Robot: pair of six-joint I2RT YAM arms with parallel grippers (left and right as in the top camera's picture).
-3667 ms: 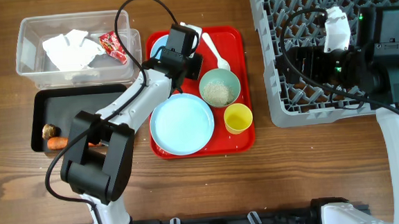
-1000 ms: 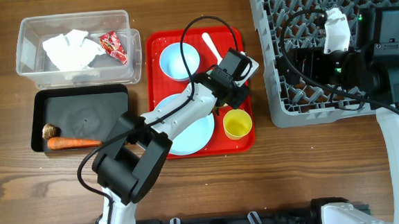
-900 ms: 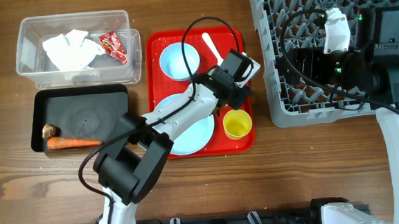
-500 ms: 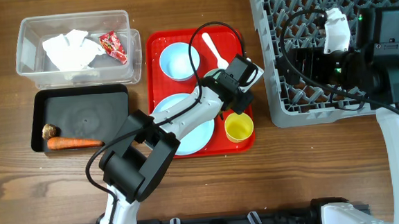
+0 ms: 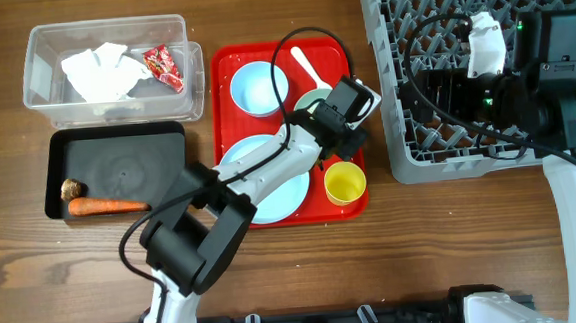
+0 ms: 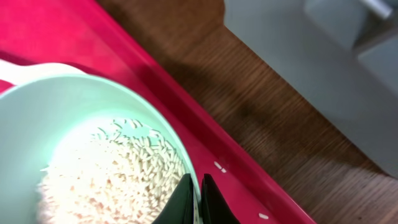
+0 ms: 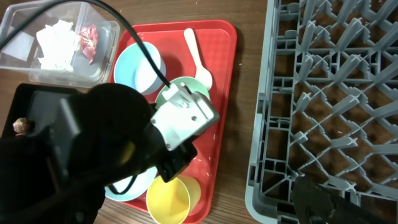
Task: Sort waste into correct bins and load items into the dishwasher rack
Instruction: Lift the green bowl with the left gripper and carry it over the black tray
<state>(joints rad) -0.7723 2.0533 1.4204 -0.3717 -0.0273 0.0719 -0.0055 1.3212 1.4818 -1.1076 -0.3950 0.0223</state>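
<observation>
**Left arm.** It reaches across the red tray. The left jaws are closed on the rim of the rice bowl, on the side facing the rack. The left wrist view shows one finger inside the wall and one outside. The bowl is over the far right part of the tray. The pictures do not show whether it rests on the tray or is raised. It holds a heap of white rice. A few loose grains lie on the tray just outside the bowl.

**Right arm.** The right jaws stand open above the grey rack and grip nothing. The rack occupies the far right end of the worktop.

**Other items on the red tray.**
- A second bowl sits at the far left.
- The white spoon lies flat behind the rice bowl, to the right of the second bowl.
- The large plate lies at the near left, partly covered by the arm.
- The yellow cup stands upright at the near right, just beside the plate.

**Bins, left of the red tray.**
- The clear tub holds the crumpled tissue and the red wrapper.
- The black tray sits just in front of the tub.
- The carrot lies along the black tray's near edge.
- The brown lump is close beside the carrot, in the near left corner.
</observation>
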